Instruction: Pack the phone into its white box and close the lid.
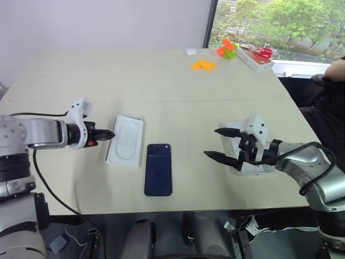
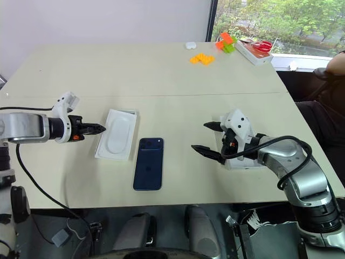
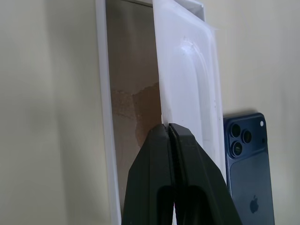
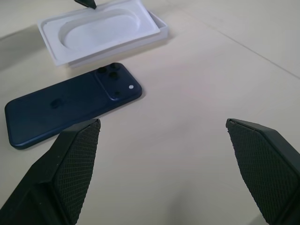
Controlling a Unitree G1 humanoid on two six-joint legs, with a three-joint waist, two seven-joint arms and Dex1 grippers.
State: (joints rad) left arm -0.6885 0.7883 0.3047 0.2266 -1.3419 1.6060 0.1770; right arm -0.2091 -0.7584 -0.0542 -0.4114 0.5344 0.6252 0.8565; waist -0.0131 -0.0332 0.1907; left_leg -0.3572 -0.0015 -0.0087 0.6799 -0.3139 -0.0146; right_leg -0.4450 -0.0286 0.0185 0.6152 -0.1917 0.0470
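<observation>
Head views: phone (image 1: 158,169) lying back-up on the surface (image 1: 178,86), near edge, just right of the white box (image 1: 125,140), not packed yet. Left hand (image 1: 109,134) at the box's left rim, fingers pressed together. Right hand (image 1: 220,144) hovering well right of the phone, fingers wide apart, nothing in them. Something white under that right arm, probably the lid, but mostly hidden so can't say for sure. Orange bits and a tray with red scissors way off at the far right.

Left wrist view: closed tips pinching the edge of the white insert (image 3: 187,79), tilted up off the box's brownish floor.

Right wrist view: open fingers aimed at the phone, camera bump toward the box.

So: early days. Insert apparently going in, then phone in, then lid on.
</observation>
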